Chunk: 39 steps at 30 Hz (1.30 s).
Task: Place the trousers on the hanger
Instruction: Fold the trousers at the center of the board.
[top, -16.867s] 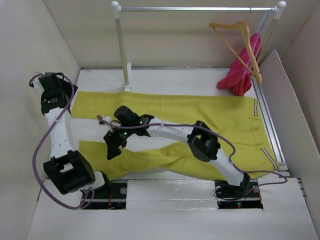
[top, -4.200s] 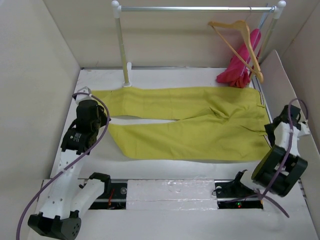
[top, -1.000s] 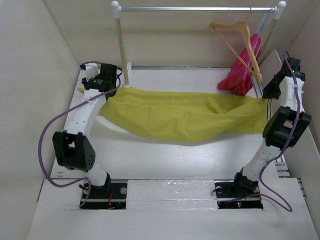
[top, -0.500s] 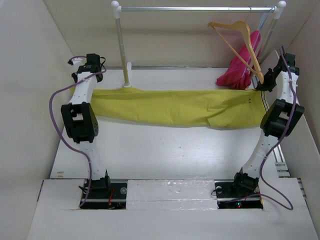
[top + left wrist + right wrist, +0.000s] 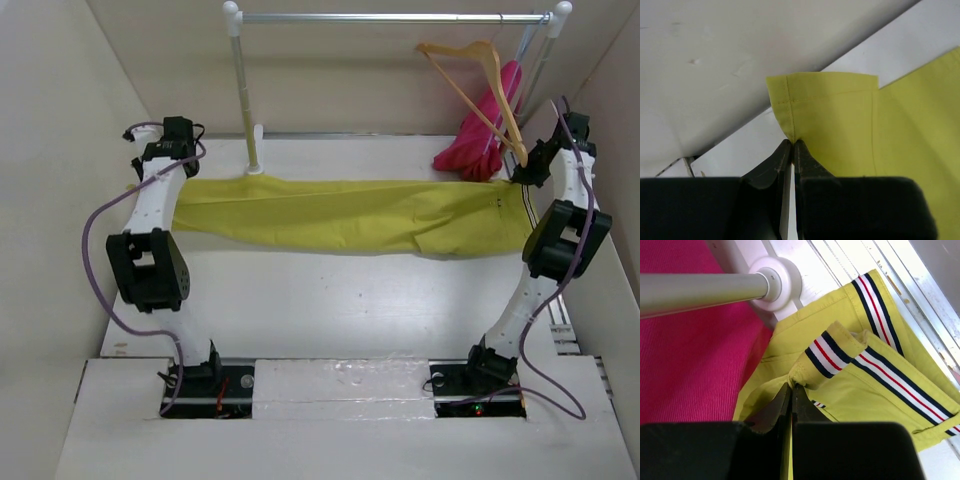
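The yellow-green trousers [image 5: 350, 212] lie folded lengthwise in a long band across the back of the table, stretched between both arms. My left gripper [image 5: 792, 142] is shut on the hem corner of the leg end [image 5: 840, 115] at far left. At far right my right gripper [image 5: 791, 386] is shut on the waistband by its striped trim [image 5: 827, 352]. The tan wooden hanger [image 5: 478, 85] hangs from the rail [image 5: 390, 17] at upper right, above the waist end and apart from the trousers.
A magenta-pink garment [image 5: 485, 135] hangs under the hanger, right beside my right gripper [image 5: 530, 172]. The rail's white left post [image 5: 243, 95] stands just behind the trousers. Its right post foot [image 5: 775, 280] is near the waistband. Walls close in on both sides.
Both arms have swung the trousers further back and pulled the band taut and flatter along the back of the table. Both grips have closed on the trousers.
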Available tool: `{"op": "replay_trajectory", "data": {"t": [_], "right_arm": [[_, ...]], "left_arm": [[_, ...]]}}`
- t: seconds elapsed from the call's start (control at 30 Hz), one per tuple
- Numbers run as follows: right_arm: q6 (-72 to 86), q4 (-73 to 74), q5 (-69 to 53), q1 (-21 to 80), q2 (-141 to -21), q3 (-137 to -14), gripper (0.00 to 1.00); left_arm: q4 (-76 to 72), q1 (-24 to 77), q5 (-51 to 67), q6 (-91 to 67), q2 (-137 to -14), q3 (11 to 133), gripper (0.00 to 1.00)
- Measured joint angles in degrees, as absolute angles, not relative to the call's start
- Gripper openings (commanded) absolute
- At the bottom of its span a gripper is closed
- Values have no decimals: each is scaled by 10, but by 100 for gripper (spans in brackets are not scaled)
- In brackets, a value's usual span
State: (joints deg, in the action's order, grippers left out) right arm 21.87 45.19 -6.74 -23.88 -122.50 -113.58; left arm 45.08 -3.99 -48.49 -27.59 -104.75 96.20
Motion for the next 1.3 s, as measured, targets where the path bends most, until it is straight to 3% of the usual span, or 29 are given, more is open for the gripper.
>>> {"op": "replay_trajectory", "data": {"t": [0.13, 0.23, 0.53, 0.6, 0.67, 0.7, 0.73, 0.77, 0.8, 0.9, 0.93, 1.0, 1.1, 1.2, 1.23, 1.27, 1.3], "right_arm": [[227, 415, -76, -242, -1201, -1090, 0], [228, 411, -82, -242, -1213, -1097, 0], [232, 433, -97, -239, -1319, -1218, 0], [237, 433, -100, -239, -1331, -1227, 0], [241, 433, -104, -239, -1337, -1231, 7], [243, 432, -105, -239, -1338, -1232, 20], [247, 432, -108, -239, -1338, -1231, 30], [250, 426, -112, -239, -1338, -1230, 40], [252, 414, -115, -239, -1336, -1226, 57], [255, 382, -120, -238, -1318, -1193, 70], [255, 380, -121, -237, -1308, -1180, 70], [255, 374, -125, -236, -1284, -1151, 70], [255, 350, -130, -232, -1229, -1088, 68], [260, 310, -133, -229, -1150, -990, 34], [261, 293, -135, -229, -1123, -955, 14], [267, 276, -136, -228, -1093, -915, 0], [273, 265, -136, -228, -1064, -881, 0]], "left_arm": [[448, -40, -486, -270, -973, 931, 0], [449, -41, -485, -266, -988, 960, 0], [451, -42, -461, -257, -1298, 1240, 0], [453, -44, -449, -257, -1363, 1289, 4], [454, -47, -440, -257, -1405, 1317, 9], [456, -48, -438, -257, -1419, 1326, 15], [460, -50, -436, -258, -1427, 1336, 34], [463, -51, -435, -256, -1430, 1343, 45], [465, -54, -434, -260, -1431, 1349, 52], [422, -60, -422, -262, -1393, 1326, 70], [391, -60, -413, -258, -1361, 1289, 83], [328, -60, -392, -241, -1266, 1189, 89], [258, -52, -372, -226, -1112, 1080, 84], [182, -53, -335, -243, -984, 1014, 51], [167, -63, -312, -258, -938, 965, 28], [149, -83, -285, -273, -896, 911, 19], [147, -110, -262, -285, -866, 861, 10]]}}
